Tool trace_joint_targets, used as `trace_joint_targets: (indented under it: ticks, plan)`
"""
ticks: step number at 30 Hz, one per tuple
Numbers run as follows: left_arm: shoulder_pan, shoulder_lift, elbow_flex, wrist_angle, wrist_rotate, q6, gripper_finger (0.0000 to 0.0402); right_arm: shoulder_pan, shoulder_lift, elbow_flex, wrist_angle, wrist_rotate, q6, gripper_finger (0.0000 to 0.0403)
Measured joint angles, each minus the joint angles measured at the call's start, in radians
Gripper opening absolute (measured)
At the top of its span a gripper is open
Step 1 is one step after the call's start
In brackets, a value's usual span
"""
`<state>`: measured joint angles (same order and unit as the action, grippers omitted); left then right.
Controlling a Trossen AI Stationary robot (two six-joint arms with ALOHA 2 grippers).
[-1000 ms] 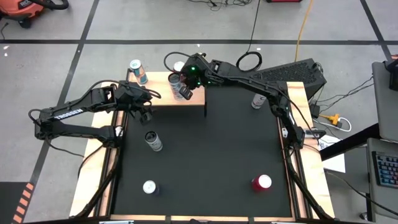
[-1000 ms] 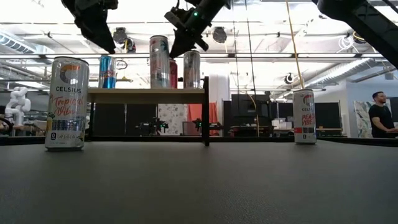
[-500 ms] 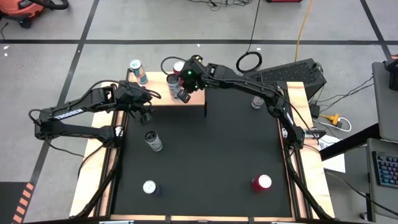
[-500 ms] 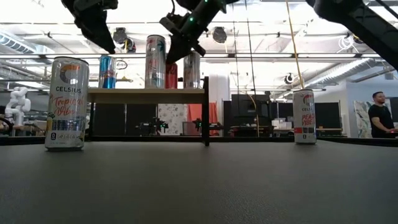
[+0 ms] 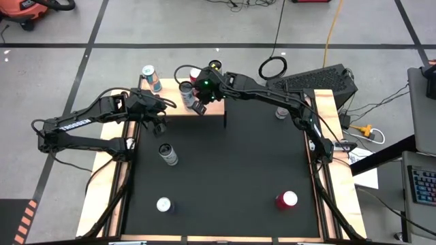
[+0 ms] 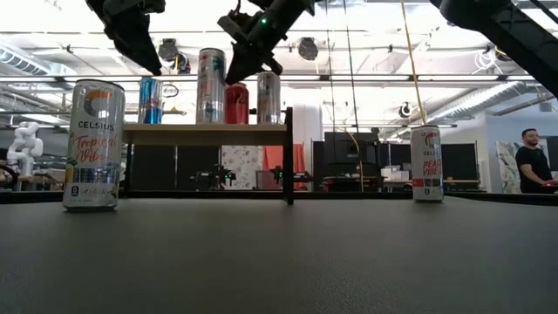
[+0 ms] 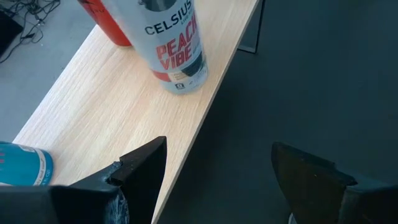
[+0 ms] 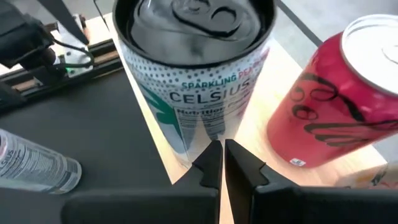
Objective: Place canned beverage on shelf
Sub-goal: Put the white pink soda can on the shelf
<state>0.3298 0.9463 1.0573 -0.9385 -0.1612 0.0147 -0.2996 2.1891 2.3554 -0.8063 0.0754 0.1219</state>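
The shelf (image 5: 212, 109), a light-wood board on black legs, stands at the table's far side. On it stand a blue can (image 6: 150, 100), a white Celsius can (image 6: 210, 85), a red can (image 6: 236, 103) and a silver can (image 6: 268, 97). My right gripper (image 8: 221, 155) is shut, with its tips against the Celsius can (image 8: 193, 74) on the side that faces the red can (image 8: 329, 106). My left gripper (image 7: 217, 168) is open and empty. It hovers over the shelf's near edge by its left end (image 5: 158, 121). My right gripper pushes the Celsius can's side wall (image 8: 202, 134), about halfway up the can, with the tips of its shut fingers. The fingers slant down from the table's right and near side. The can stands upright with its base on the shelf board.
On the black table stand a Celsius can (image 5: 167, 154) at the left, a can (image 5: 163, 204) at the near left, a red can (image 5: 287, 199) at the near right and a can (image 5: 281, 111) at the far right. A person (image 6: 532, 157) is in the room behind.
My right gripper, still shut, has moved toward the table's left edge. The Celsius can has slid left along the shelf, away from the red can, and has stayed upright.
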Motion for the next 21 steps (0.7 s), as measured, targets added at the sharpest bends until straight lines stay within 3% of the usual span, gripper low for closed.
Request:
trace_joint_targets:
  ticks: [5, 11, 21]
  plan:
    - [0.0, 0.0, 0.0, 0.0, 0.0, 0.001, 0.0292, -0.001, 0.002, 0.0, 0.06, 0.0, 0.001, 0.0]
    - [0.0, 0.0, 0.0, 0.0, 0.0, 0.002, 0.0292, -0.001, -0.001, 0.001, -0.008, 0.001, 0.001, 0.0]
    - [0.0, 0.0, 0.0, 0.0, 0.0, 0.002, 0.0292, 0.027, -0.006, 0.001, 0.021, -0.001, 0.016, 0.0]
